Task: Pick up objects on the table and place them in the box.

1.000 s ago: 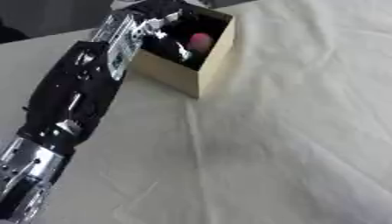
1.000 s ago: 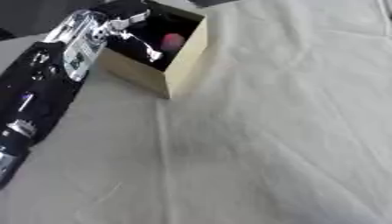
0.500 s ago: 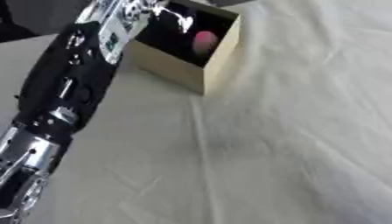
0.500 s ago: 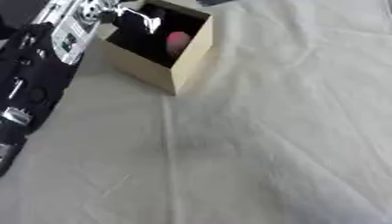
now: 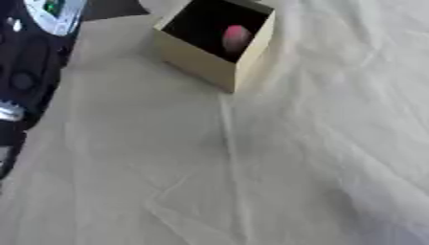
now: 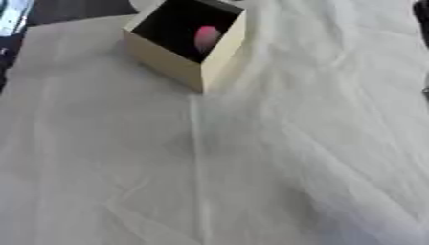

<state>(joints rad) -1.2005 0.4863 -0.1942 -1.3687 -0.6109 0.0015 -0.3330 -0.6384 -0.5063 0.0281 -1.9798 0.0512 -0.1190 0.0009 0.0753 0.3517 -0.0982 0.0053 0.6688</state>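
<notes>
An open tan cardboard box [image 5: 197, 58] stands on the cloth-covered table at the top of the view, one corner turned toward me. Inside it, against the dark interior, lies a pink rounded object [image 5: 236, 37]. My left arm [image 5: 29, 67], black with silver and a white-green part near the top, runs along the left edge and leaves the picture at the upper left. Its hand is out of sight. My right hand appears in neither view.
Cream cloth [image 6: 251, 158] with creases and a long fold line covers the whole table. A dark strip of background [image 6: 75, 9] lies beyond the far edge. A dark sliver [image 6: 424, 14] shows at the upper right edge of the right eye view.
My left arm has pulled back from over the box toward the left edge, and its hand has left the picture. The pink object stays in the box. The camera has shifted too.
</notes>
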